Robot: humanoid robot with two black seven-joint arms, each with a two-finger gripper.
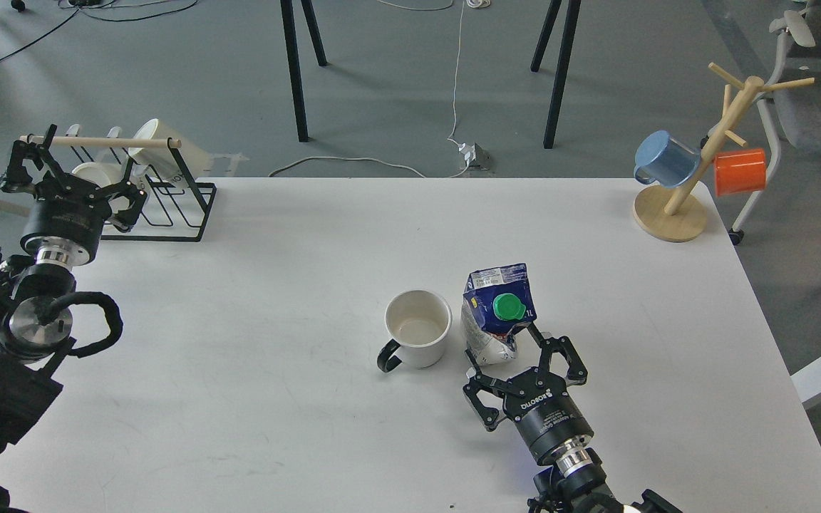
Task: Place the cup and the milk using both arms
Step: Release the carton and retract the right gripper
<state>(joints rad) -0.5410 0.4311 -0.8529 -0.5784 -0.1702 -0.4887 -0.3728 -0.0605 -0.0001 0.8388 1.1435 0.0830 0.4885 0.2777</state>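
The white table point(254, 399) carries everything, with the cup and the milk standing side by side near its middle, just apart, which reads as the pair already set down where they belong. At the back left corner a black wire mug rack point(168, 206) with a wooden bar holds white mugs; at the back right a wooden mug tree point(695, 178) hangs a blue mug point(665, 158) and an orange mug point(740, 172), well clear of the work.

The left gripper point(40, 167) sits up by the rack, far from the cup; its fingers are spread wide open.

The right gripper point(507, 360) has its fingers spread wide on either side of the carton's base, holding nothing, apparently placed to let go cleanly.

The milk point(497, 313), a dented blue and white carton with a green cap, stands upright.

The cup point(417, 328) sits empty, black handle toward the robot.
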